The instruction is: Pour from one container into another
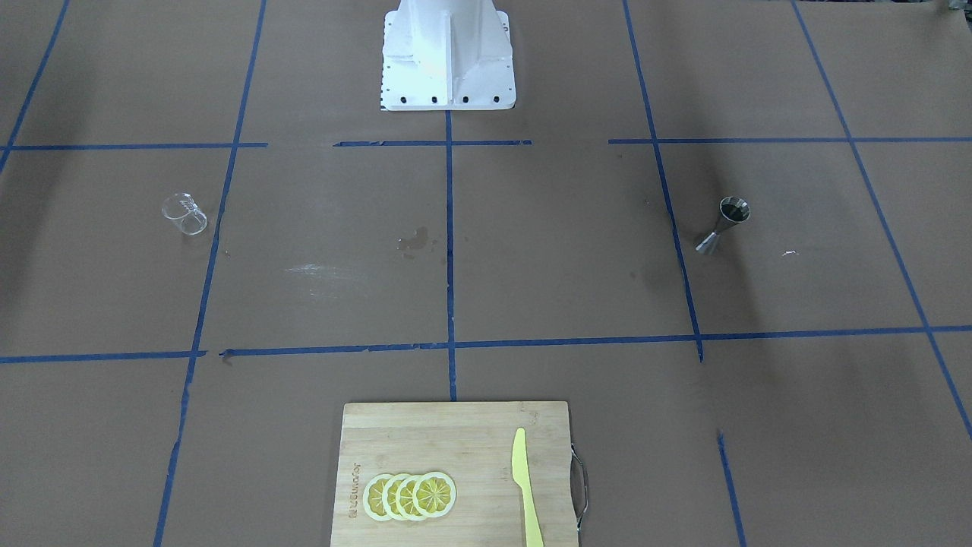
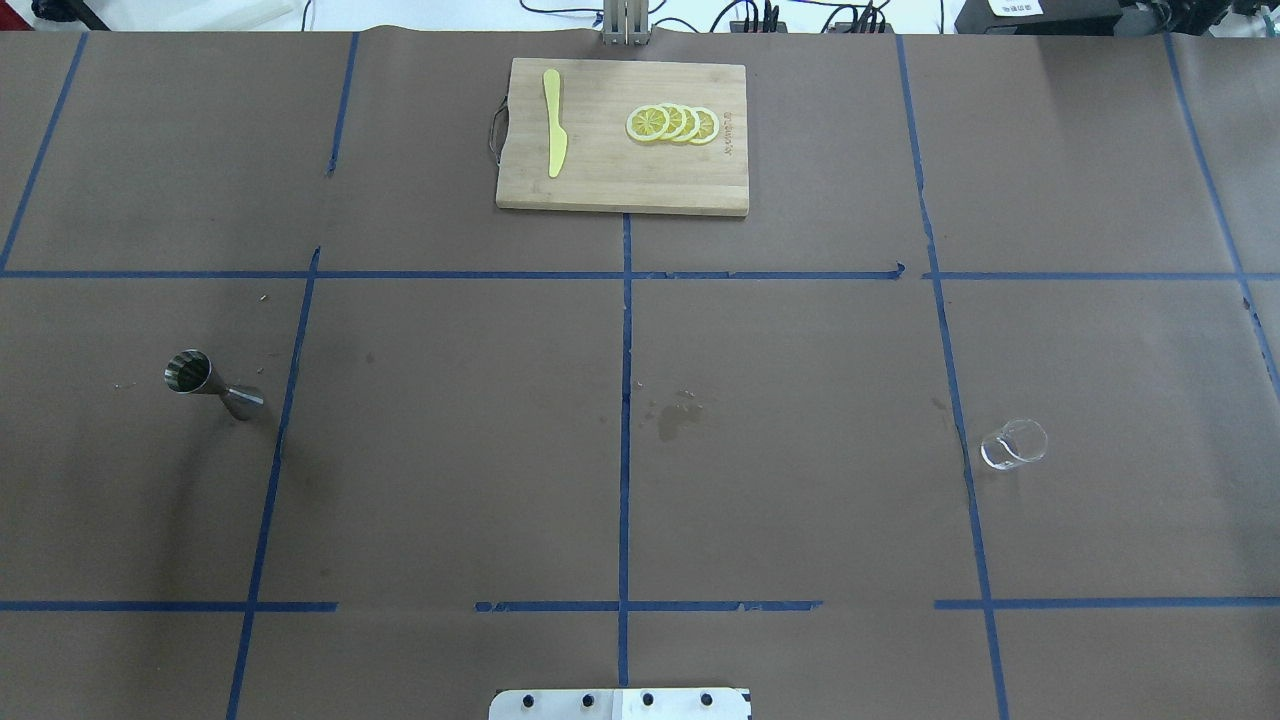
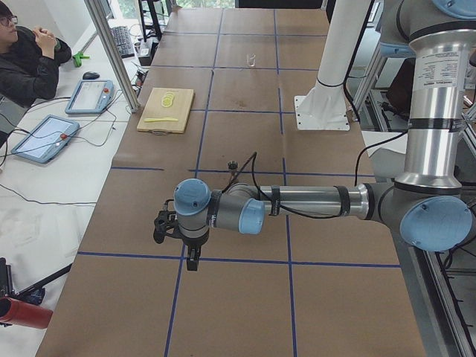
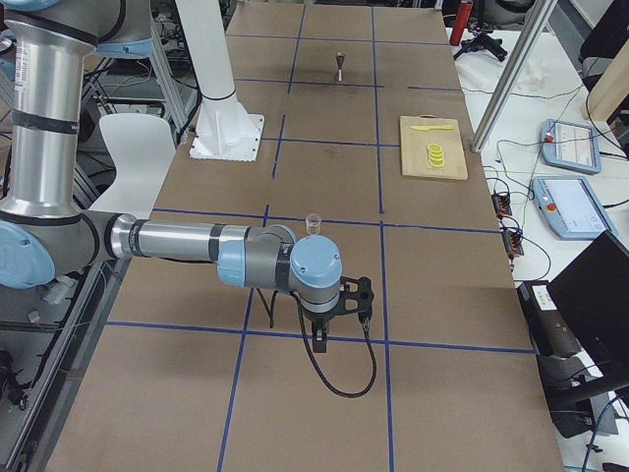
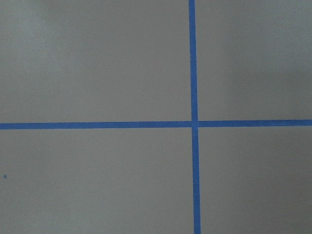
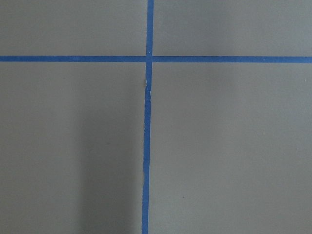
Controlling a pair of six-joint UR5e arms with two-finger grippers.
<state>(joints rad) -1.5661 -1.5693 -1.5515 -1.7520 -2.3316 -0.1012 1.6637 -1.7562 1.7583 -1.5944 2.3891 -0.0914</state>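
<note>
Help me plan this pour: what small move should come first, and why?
Probably swing the right tool toward the clear cup: it stands free on the robot's right, far from the jigger, and nothing grips it.

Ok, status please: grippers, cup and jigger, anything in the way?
Left gripper and right gripper hover empty; open or shut unclear. Clear cup upright on robot's right, jigger upright on left, far apart. Cutting board beyond, not between them.

Shiny steel jigger (image 2: 213, 385), clear cup (image 2: 1013, 443)
</note>
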